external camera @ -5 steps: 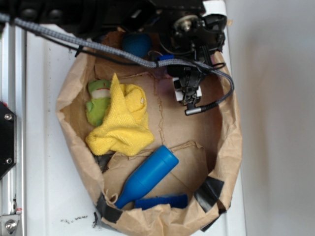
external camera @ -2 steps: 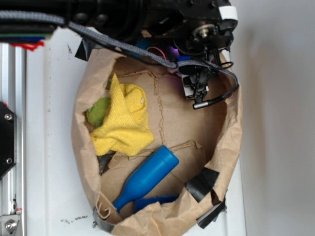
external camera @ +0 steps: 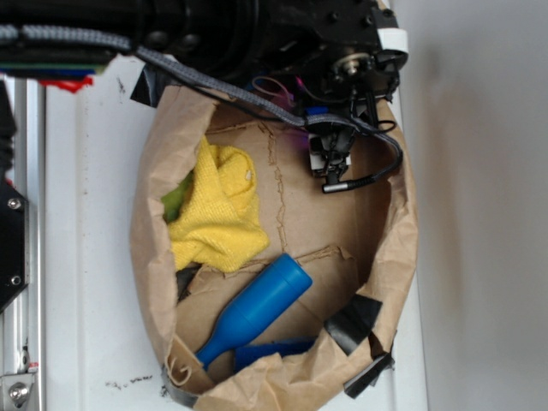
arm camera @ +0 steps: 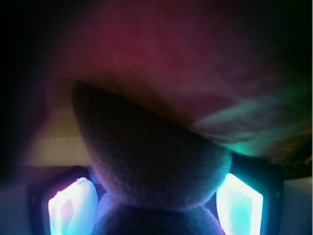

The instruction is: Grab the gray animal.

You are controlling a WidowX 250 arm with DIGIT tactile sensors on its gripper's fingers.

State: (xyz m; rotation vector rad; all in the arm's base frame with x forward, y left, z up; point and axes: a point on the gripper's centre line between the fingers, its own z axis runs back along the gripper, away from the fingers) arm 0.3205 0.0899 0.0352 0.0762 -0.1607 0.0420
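You are looking down on a brown paper bag (external camera: 398, 231) lying opened on the white worktop (external camera: 94, 257). The robot arm is reaching in from twelve o'clock, and its gripper (external camera: 330, 158) is hanging just inside the bag's rim at about one o'clock. In the wrist view, a soft, fuzzy gray rounded shape, the gray animal (arm camera: 151, 161), is filling the space between the two glowing fingers (arm camera: 71, 205), touching or nearly touching both, so the gripper is pinching the toy as far as you can tell. In the exterior view the toy itself is hiding under the gripper and arm, and you cannot make it out there.

Elsewhere in the bag, a yellow cloth (external camera: 218, 210) is lying bunched at nine o'clock, with a sliver of a green plush toy (external camera: 174, 199) peeking out beside it against the bag wall. A blue bottle (external camera: 257, 308) is lying tilted near six o'clock, its neck pointing toward seven o'clock, and a flat blue piece (external camera: 270, 349) is resting just below it at the bag's edge.
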